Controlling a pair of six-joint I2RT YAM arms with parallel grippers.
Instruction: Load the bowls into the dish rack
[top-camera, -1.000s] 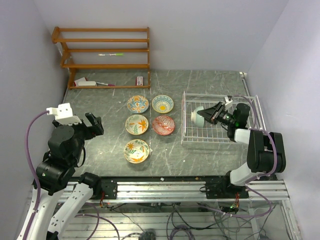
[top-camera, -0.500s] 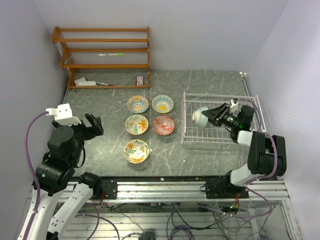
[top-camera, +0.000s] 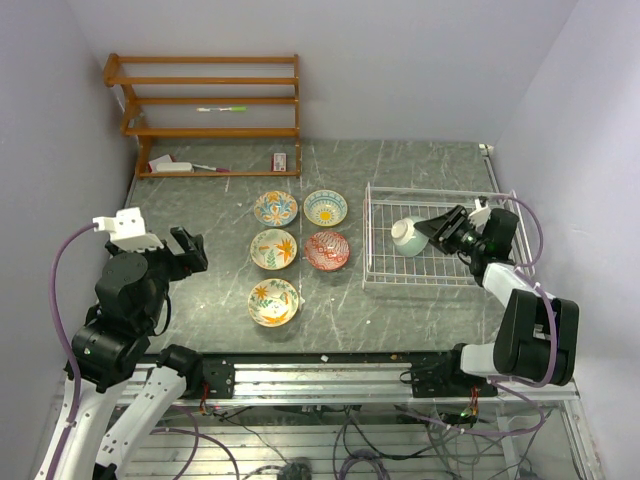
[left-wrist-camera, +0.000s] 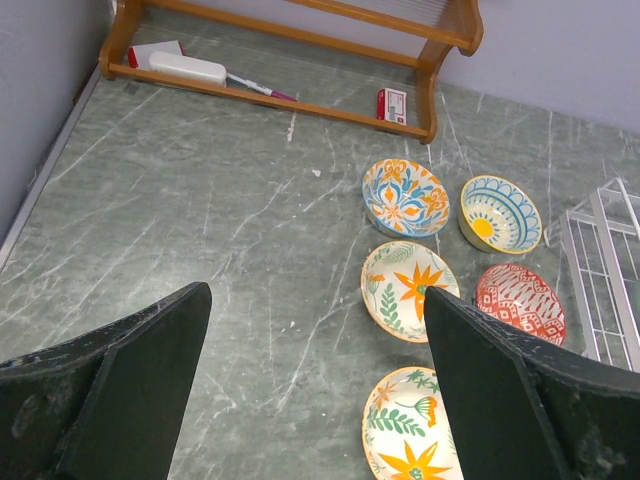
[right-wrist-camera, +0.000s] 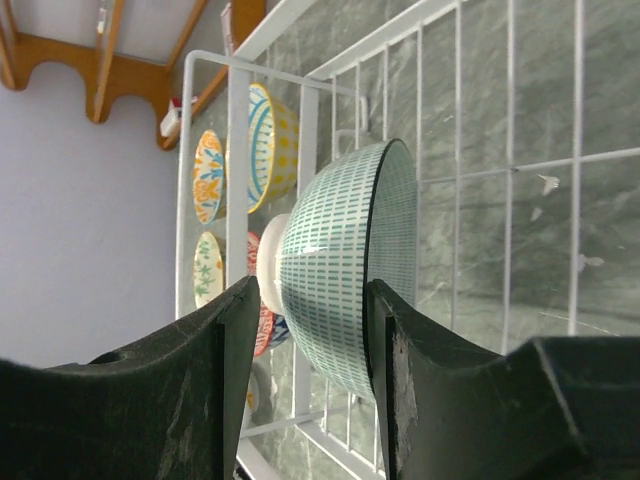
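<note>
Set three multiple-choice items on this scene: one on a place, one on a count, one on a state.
1. Where is the mint green ceramic bowl? A a sink; B the white wire dish rack; C a drawer.
2. How many patterned ceramic bowls sit on the grey marbled table? A three; B five; C six.
3. The left hand is: A open, empty; B shut on a bowl; C shut on a spoon.
B: it lies inside the wire basket. B: five show beside the rack. A: its fingers stand apart.

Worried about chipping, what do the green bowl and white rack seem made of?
Green bowl: probably glazed ceramic, glossy with fine printed dashes and a white foot. Rack: likely white-coated metal wire, judging by its thin, smooth, straight rods.
</note>
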